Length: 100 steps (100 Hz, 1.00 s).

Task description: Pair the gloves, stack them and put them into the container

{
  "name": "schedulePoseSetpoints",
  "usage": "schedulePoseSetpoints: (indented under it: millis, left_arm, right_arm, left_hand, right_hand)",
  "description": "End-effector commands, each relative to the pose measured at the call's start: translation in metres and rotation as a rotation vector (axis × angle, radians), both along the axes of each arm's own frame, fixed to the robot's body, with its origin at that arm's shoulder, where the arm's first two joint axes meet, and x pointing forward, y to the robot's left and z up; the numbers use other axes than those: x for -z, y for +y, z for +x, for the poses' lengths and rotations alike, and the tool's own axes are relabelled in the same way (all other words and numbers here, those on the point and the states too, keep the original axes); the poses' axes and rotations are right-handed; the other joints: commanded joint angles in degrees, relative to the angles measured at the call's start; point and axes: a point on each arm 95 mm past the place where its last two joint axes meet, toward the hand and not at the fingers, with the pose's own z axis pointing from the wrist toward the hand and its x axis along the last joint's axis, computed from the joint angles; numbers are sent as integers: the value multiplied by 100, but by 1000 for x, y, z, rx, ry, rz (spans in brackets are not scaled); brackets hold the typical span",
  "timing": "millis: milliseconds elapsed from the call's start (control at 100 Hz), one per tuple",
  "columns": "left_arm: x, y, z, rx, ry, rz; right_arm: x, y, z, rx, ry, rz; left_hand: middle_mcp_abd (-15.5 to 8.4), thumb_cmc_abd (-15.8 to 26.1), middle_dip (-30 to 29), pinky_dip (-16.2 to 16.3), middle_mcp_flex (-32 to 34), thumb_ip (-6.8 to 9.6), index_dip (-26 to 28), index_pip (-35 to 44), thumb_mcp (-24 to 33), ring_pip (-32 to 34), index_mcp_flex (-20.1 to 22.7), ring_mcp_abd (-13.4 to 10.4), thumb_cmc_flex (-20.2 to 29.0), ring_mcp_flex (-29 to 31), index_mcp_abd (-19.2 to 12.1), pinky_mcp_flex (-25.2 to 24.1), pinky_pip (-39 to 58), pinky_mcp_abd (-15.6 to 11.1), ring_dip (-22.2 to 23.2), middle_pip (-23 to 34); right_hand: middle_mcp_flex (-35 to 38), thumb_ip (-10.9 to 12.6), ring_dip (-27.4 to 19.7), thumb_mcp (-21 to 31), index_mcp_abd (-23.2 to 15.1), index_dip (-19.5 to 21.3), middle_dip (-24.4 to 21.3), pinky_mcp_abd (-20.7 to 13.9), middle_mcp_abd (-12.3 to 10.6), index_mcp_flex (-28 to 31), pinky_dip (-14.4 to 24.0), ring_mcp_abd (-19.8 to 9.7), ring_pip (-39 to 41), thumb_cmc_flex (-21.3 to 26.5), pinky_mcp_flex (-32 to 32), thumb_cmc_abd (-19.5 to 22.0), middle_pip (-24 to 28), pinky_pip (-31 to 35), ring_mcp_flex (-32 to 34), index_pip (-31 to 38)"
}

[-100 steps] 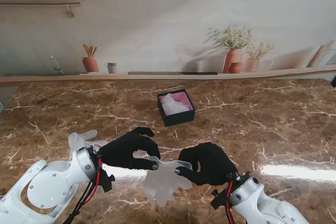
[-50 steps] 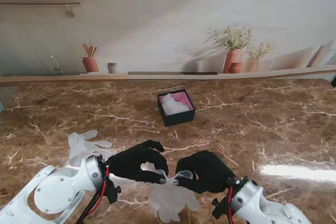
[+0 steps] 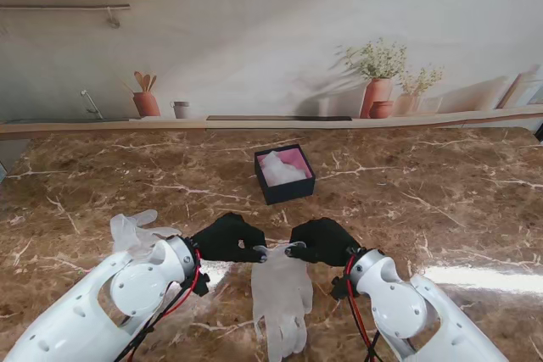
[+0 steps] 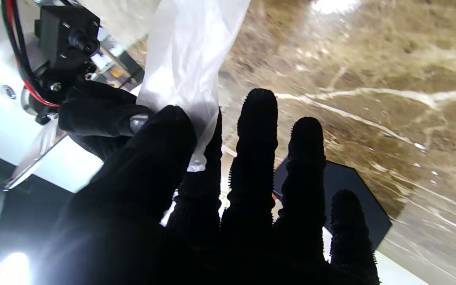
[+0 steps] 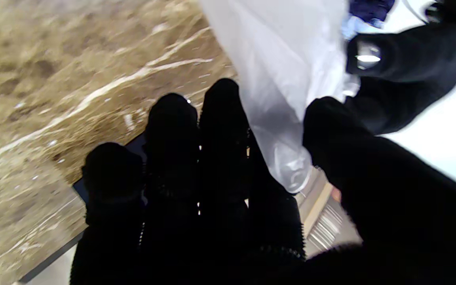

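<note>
A translucent white glove [image 3: 282, 303] hangs by its cuff between my two hands, fingers pointing toward me. My left hand [image 3: 229, 238] pinches one cuff corner and my right hand [image 3: 321, 242] pinches the other. In the left wrist view the glove [image 4: 184, 71] is caught between thumb and forefinger; the right wrist view shows the glove [image 5: 287, 79] pinched the same way. A second translucent glove [image 3: 133, 231] lies on the table at my left. The small black box [image 3: 284, 175], the container, sits farther from me, with pink and white material inside.
The brown marble table [image 3: 441, 201] stretches wide on both sides. A ledge with vases and plants [image 3: 377, 82] runs along the far wall. The box's dark corner [image 4: 354, 198] shows beyond my left fingers.
Both hands have come down and moved farther from me, lowering the glove toward the table. The glove now hangs straight down, stretched between the two pinches.
</note>
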Motion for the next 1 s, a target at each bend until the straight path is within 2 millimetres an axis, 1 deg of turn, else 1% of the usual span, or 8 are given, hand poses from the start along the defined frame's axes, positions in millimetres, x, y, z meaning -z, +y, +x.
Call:
schedulePoseSetpoints:
  millis: [0, 220, 510, 730, 840, 900, 930, 990]
  left_arm:
    - [4, -8, 7, -14, -9, 9]
    - [23, -27, 35, -78, -91, 119]
    - [36, -50, 60, -159, -143, 217]
    - [40, -58, 71, -191, -172, 276]
    - [39, -59, 72, -205, -172, 294]
    - [36, -58, 70, -201, -167, 315]
    - [35, -56, 69, -197, -170, 320]
    - [33, -53, 67, -197, -175, 330]
  right_arm:
    - [10, -2, 11, 28, 15, -32]
    - [34, -1, 45, 101, -72, -97]
    - [40, -7, 66, 167, -153, -306]
    - [50, -10, 75, 225, -168, -397]
    - [53, -10, 78, 241, -189, -441]
    - [54, -11, 79, 258, -192, -462]
    - [55, -11, 79, 265, -189, -466]
    - [55, -13, 78, 274, -183, -466]
  left_hand:
    - [-24, 206, 248, 39, 7, -47, 58, 156, 65, 315, 68, 47, -44, -55, -201, -60, 97, -27, 150, 328]
    - [-16, 169, 618, 118, 72, -53, -66, 165, 74, 506, 113, 44, -78, 1, -237, -44, 173, 3, 298, 626]
    - [2, 98, 791, 93, 144, -84, -157, 225, 243, 647, 159, 52, -179, 64, -228, -32, 257, -9, 382, 736]
    - [-13, 65, 816, 88, 124, -102, -234, 229, 315, 682, 154, 70, -232, 54, -200, 0, 380, -1, 394, 721]
    - [-28, 4, 593, -25, -112, -111, -799, 94, 330, 565, 53, 75, -263, -97, -151, -28, 594, -2, 301, 396]
    - [-79, -25, 136, -95, -903, -75, -1358, -617, 181, 206, -440, -22, -275, -447, 42, -32, 605, -12, 70, -253]
    - [-129, 9, -93, -122, -1272, -49, -1580, -1075, 278, -21, -580, -73, -393, -611, 169, -32, 592, -13, -100, -497]
    - [-178, 187, -588, -273, -2237, 239, -1827, -2282, 1112, -646, -1024, -210, -1104, -1175, 459, -29, 334, -28, -649, -857]
  right_hand:
    - [57, 84, 106, 106, -79, 43, 111, -101, 37, 40, 78, -135, 122, -12, 13, -56, 94, 286, 34, 48]
    - [128, -34, 146, 201, -102, -51, 143, -120, 32, 56, 88, -156, 283, -91, 108, -119, 251, 395, 118, 53]
    - [131, -81, 155, 234, -157, -125, 167, -127, -15, 27, 60, -223, 357, -147, 126, -133, 366, 421, 135, 42]
    - [198, -87, 95, 81, -215, -944, 100, -164, -131, -101, -39, -238, 281, -135, 140, -189, 394, 373, 159, -68]
    - [67, -87, 4, -167, -181, -1334, 13, -190, -210, -263, -163, -270, 39, -106, 37, -262, 235, 113, 18, -138]
    - [-324, -34, -165, -268, -75, -1375, -173, -240, -268, -561, -273, -287, -487, -271, -245, -278, -137, -272, -330, -693]
    - [-634, 77, -317, -294, 23, -1115, -352, -267, -262, -684, -317, -282, -877, -390, -473, -210, -396, -562, -604, -1360]
    - [-1315, 684, -709, -377, 220, -329, -794, -308, -265, -953, -439, -276, -1669, -710, -928, 54, -892, -1176, -1141, -2795]
